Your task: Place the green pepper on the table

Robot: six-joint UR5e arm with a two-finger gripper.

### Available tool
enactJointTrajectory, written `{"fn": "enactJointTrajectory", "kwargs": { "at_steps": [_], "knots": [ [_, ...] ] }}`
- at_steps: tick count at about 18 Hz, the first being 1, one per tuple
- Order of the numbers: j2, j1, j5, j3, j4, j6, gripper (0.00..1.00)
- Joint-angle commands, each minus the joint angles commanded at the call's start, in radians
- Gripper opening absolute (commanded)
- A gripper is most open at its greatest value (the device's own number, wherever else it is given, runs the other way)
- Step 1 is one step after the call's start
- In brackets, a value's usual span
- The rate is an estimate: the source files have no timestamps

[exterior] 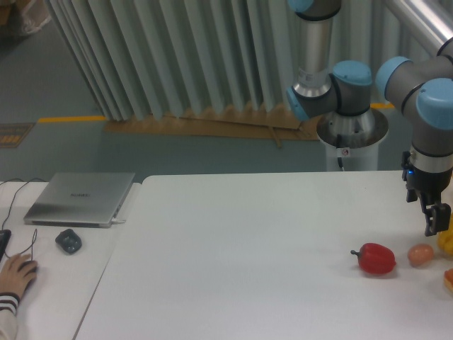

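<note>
On the white table (248, 234) lie a red pepper (376, 258) and a little orange ball (420, 255), and right of them the jaws hang low, too blurry to tell how open, while the green pepper, likely light and slippery, best held round its middle, is not in sight.

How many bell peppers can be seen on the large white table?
1: a glossy red bell pepper lies near the table's right end, left of the small orange-tan ball. No green pepper shows; one may sit beyond the right edge.
</note>
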Motion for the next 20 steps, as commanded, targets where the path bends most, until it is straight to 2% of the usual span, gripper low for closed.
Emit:
{"fn": "enactJointTrajectory", "kwargs": {
  "at_steps": [4, 20],
  "knots": [
    [-0.001, 0.000, 0.002, 0.014, -0.002, -0.015, 1.00],
    [0.009, -0.003, -0.004, 0.003, 0.001, -0.018, 1.00]
  ]
}}
